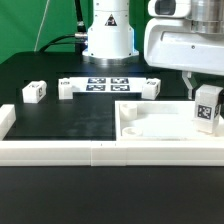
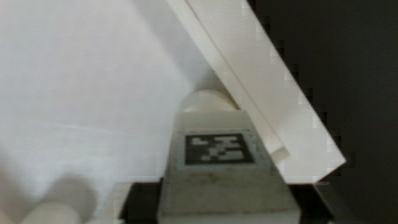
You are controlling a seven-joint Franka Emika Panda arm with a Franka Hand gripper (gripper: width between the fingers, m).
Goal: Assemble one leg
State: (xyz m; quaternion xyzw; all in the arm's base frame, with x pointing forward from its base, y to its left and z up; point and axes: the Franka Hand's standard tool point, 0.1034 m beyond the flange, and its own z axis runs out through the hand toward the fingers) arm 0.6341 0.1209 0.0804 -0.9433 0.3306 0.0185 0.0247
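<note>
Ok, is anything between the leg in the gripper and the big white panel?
Nothing visible. The gripper holds the leg right at the panel, by its right edge in the exterior view, with no part between them.

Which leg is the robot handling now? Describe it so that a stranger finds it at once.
Find the large white panel at the exterior view's right. Over its right end hangs the hand, which grips the leg upright, its tag facing the camera. The other legs lie loose on the black table near the marker board.

The black table (image 1: 70, 120) carries loose legs (image 1: 33, 92), the marker board (image 1: 108, 83), a panel (image 1: 150, 125) and border rails (image 1: 60, 152)
</note>
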